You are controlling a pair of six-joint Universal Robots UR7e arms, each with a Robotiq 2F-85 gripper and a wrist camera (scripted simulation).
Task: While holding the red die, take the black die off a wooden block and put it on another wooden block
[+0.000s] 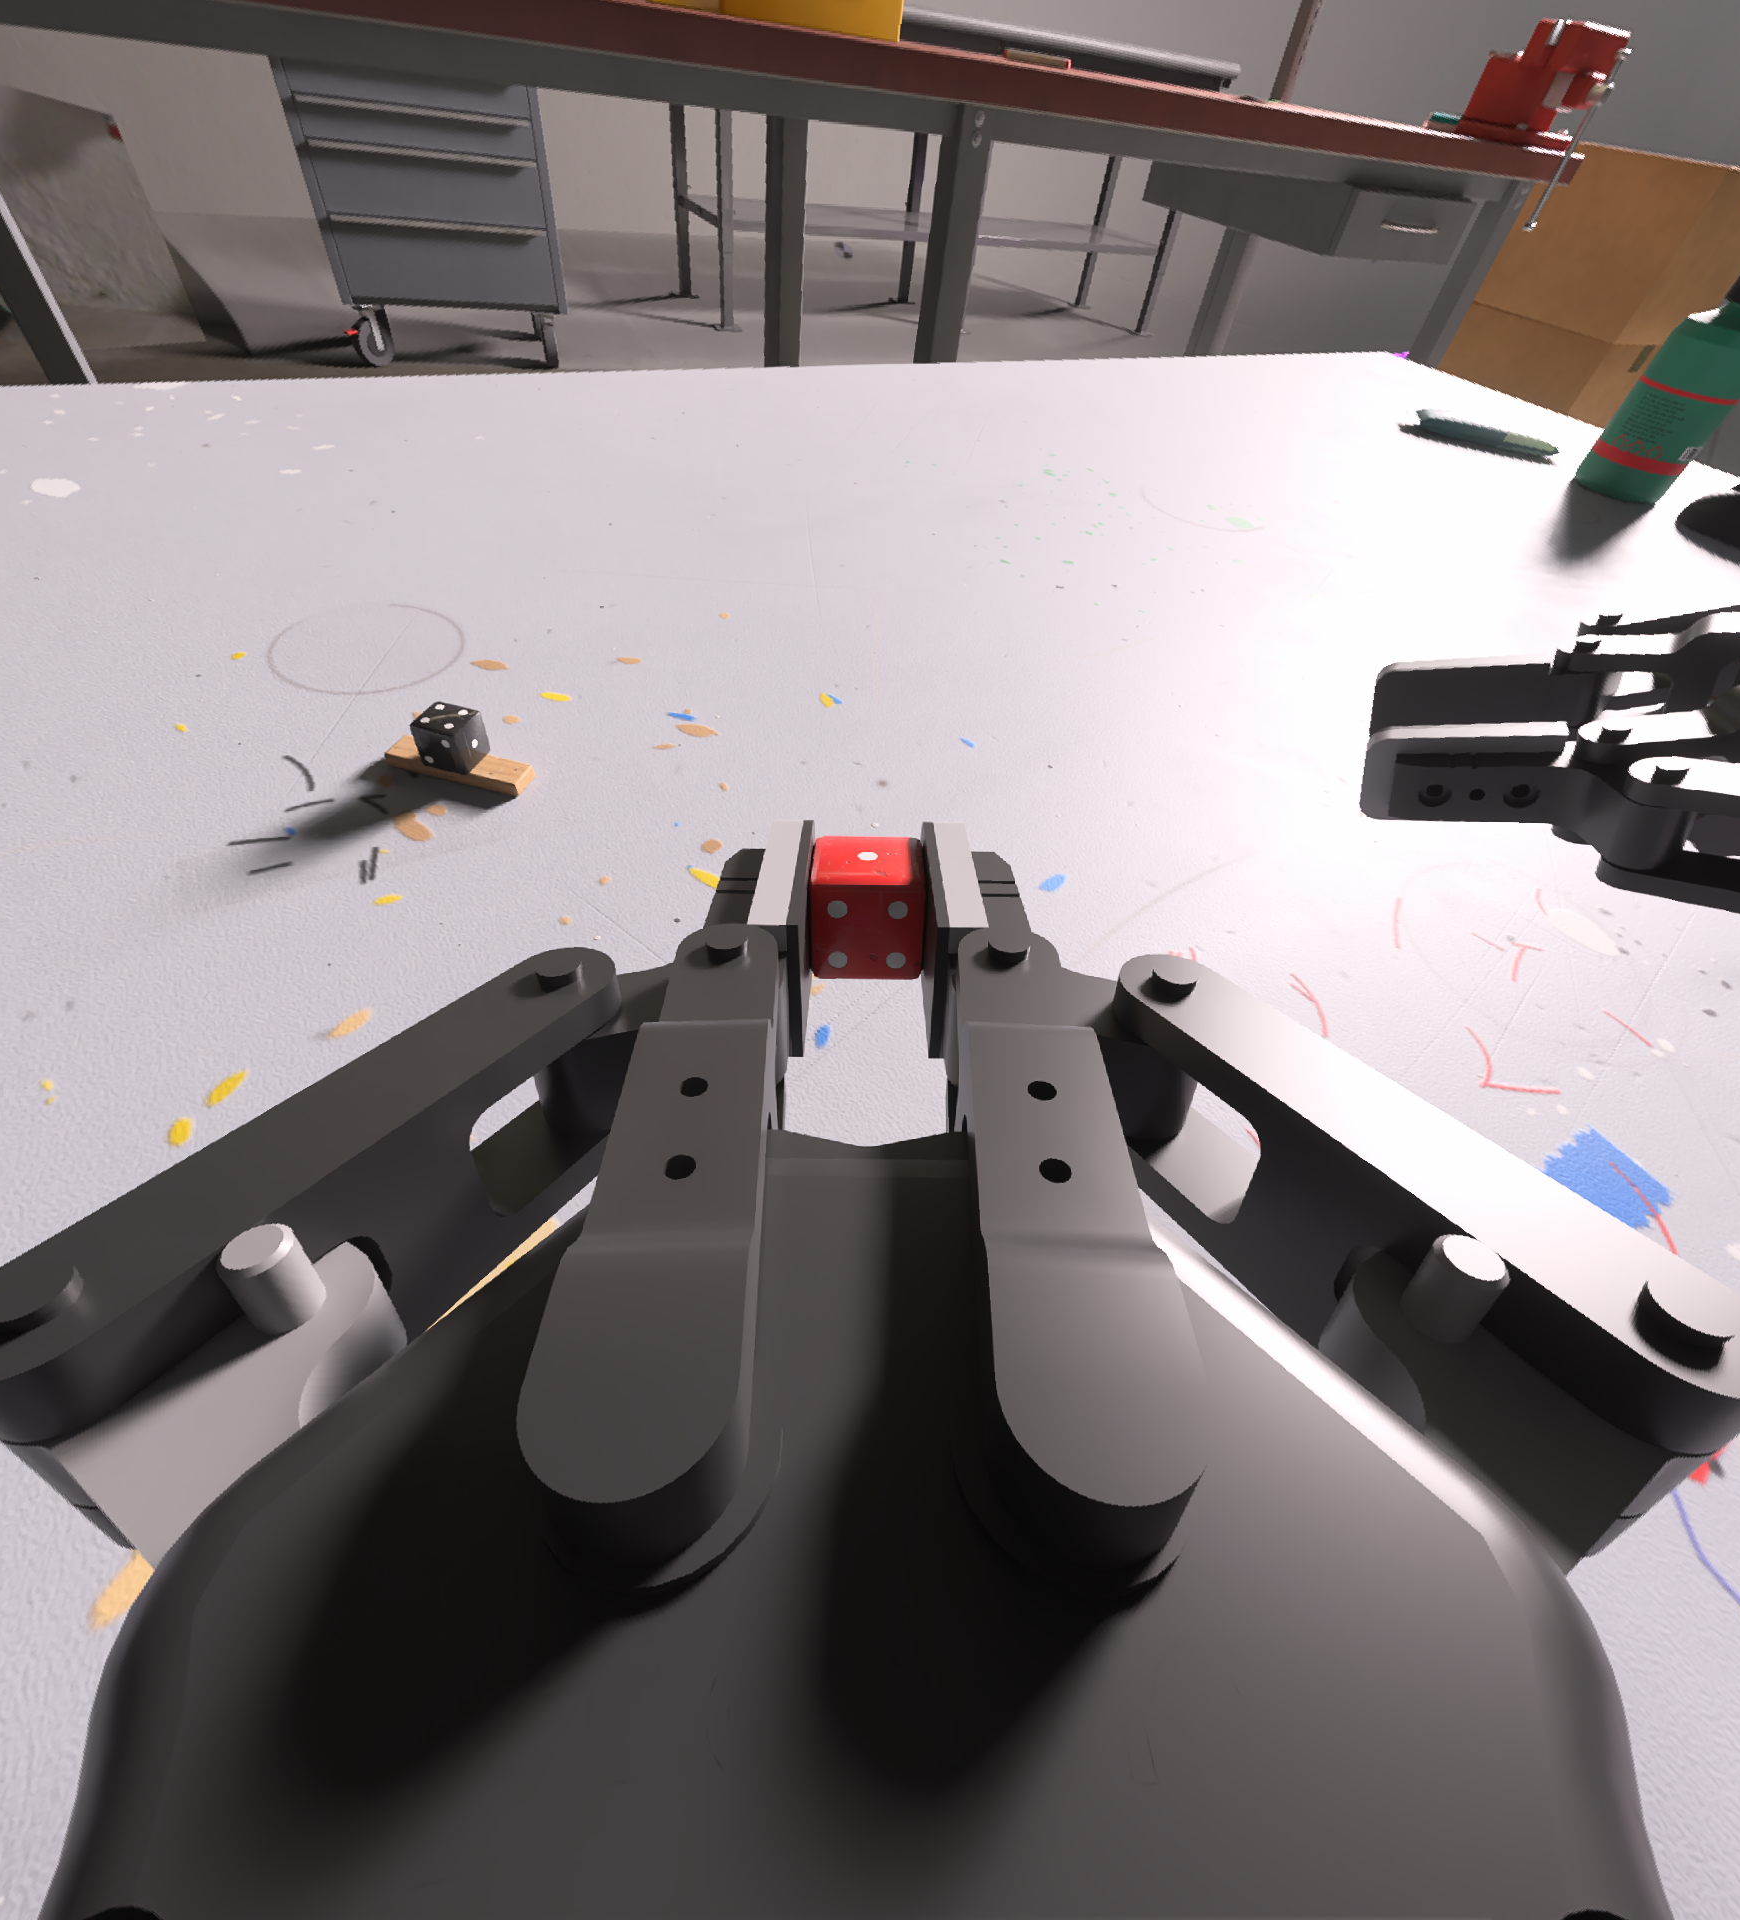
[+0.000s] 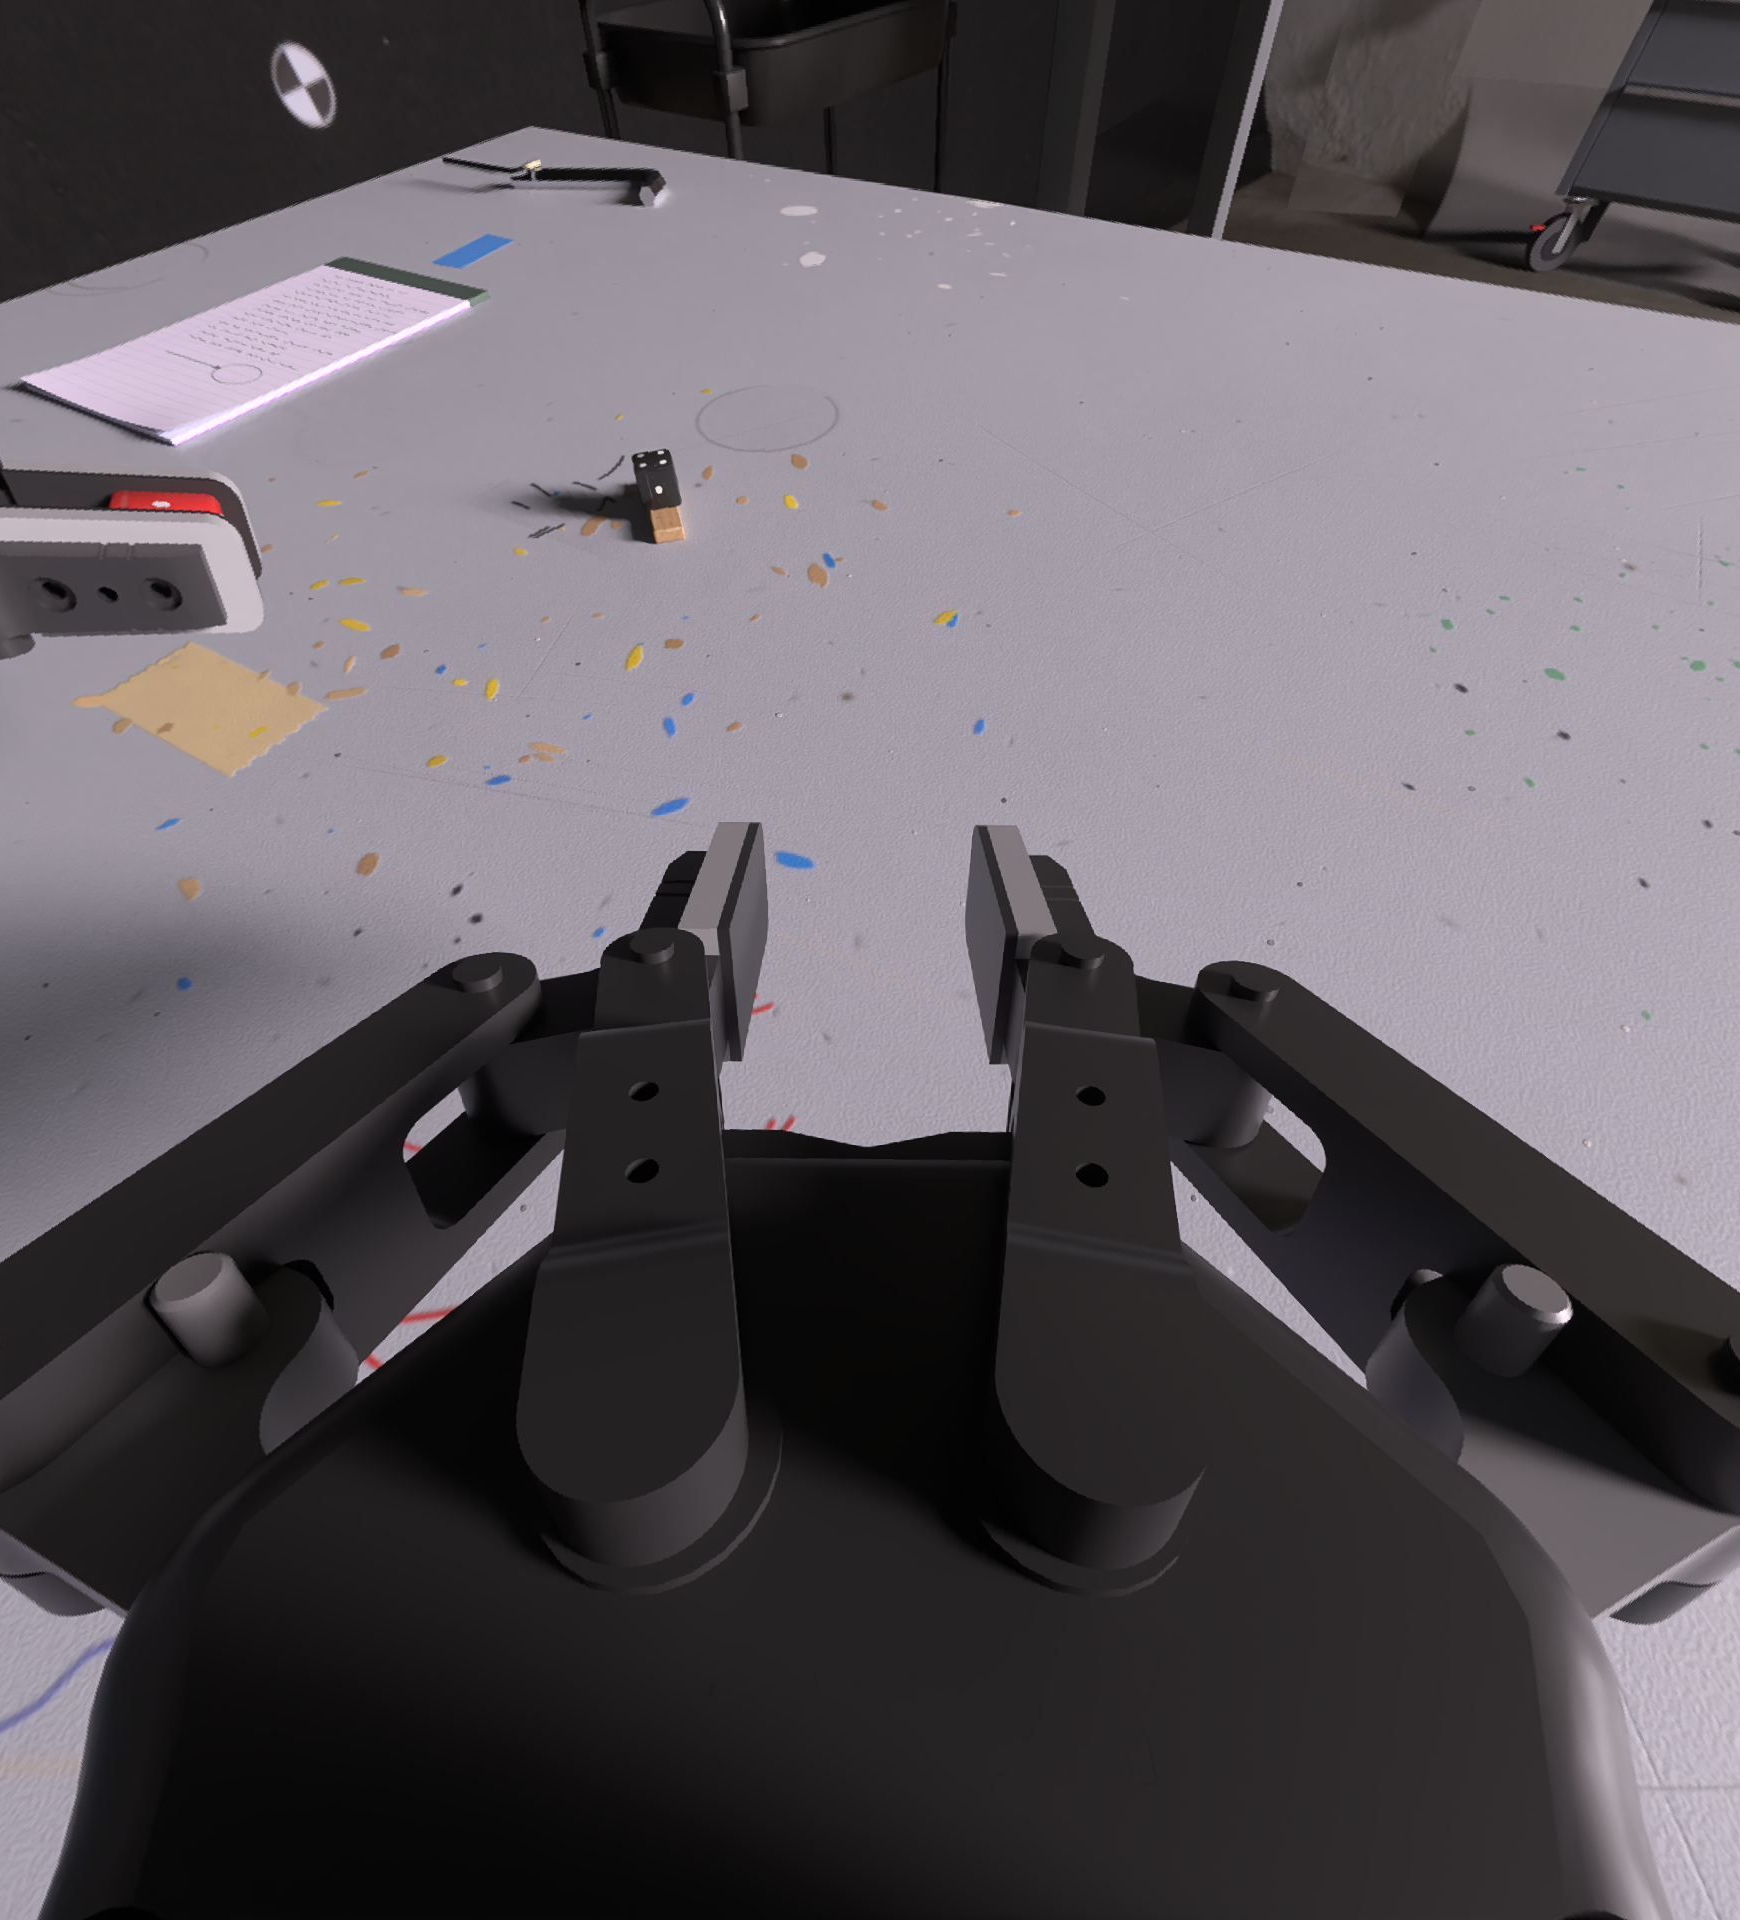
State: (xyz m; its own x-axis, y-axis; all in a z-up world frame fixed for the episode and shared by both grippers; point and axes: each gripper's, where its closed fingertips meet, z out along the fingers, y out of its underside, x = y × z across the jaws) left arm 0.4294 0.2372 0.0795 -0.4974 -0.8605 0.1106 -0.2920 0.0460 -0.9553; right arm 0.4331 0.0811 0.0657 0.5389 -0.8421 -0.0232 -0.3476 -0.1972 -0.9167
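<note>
My left gripper point(image 1: 866, 883) is shut on the red die point(image 1: 865, 906) and holds it above the table. It also shows at the left edge of the right wrist view point(image 2: 170, 540) with the red die point(image 2: 165, 503) between its fingers. The black die point(image 1: 449, 736) sits on a flat wooden block point(image 1: 461, 771) to the front left of my left gripper. In the right wrist view the black die point(image 2: 656, 478) and its wooden block point(image 2: 666, 520) lie far ahead, slightly left. My right gripper point(image 2: 868, 894) is open and empty above the table; it also shows in the left wrist view point(image 1: 1468, 748). I see only one wooden block.
A green bottle point(image 1: 1676, 405) and a dark marker point(image 1: 1484, 434) stand at the table's far right. A lined notepad point(image 2: 253, 348), a blue strip point(image 2: 472, 249) and a black tool point(image 2: 575, 179) lie at the far left of the right wrist view. A tan paper scrap point(image 2: 206, 707) lies under my left gripper.
</note>
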